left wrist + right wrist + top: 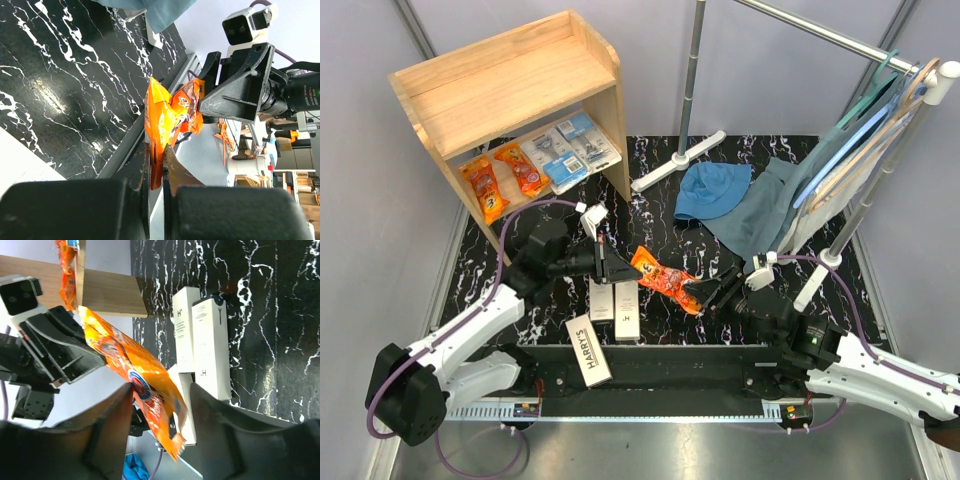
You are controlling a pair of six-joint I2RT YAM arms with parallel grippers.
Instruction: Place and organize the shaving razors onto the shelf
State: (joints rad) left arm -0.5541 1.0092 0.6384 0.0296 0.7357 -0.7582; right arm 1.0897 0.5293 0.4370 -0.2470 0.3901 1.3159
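A shiny orange foil pack (665,280) hangs in the air between both grippers. My left gripper (620,265) is shut on its left end; the left wrist view shows the pack (170,110) pinched between the jaws of that gripper (156,147). My right gripper (705,293) is open, and in the right wrist view the pack's other end (142,377) lies between the spread jaws of that gripper (162,390). Three white Harry's boxes (603,298) (626,310) (588,350) lie on the table below. The wooden shelf (500,85) holds two orange packs (483,185) and blue blister packs (570,148) on its lower level.
A metal clothes rack (692,70) stands behind, with its white foot (678,160) on the black marbled table. Blue cloths (715,190) lie on the table to the right, and garments on hangers (860,150) hang at far right.
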